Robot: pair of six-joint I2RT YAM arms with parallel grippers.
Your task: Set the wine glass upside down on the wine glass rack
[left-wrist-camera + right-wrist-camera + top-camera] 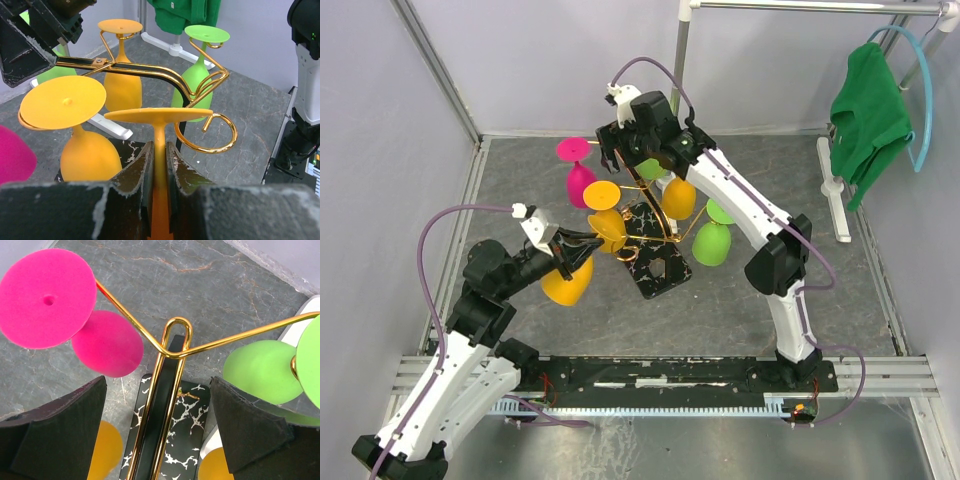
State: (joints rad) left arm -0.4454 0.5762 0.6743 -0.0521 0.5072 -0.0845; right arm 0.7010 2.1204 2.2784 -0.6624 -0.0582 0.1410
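Left gripper [160,150] is clenching the inverted orange wine glass [157,115] by its stem at lower centre, foot sitting just beside the empty scroll [205,151] of the wine glass rack [200,82], while right gripper [157,405] is hanging open astride the rack top; a misaligned stem risks snagging the scroll and tipping the rack.

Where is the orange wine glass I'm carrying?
The orange wine glass is upside down in the left gripper, left of the wine glass rack in the top view; its foot sits beside an empty gold curl.

Grey table [750,300] bears the wine glass rack [658,272] and white stand [835,195].
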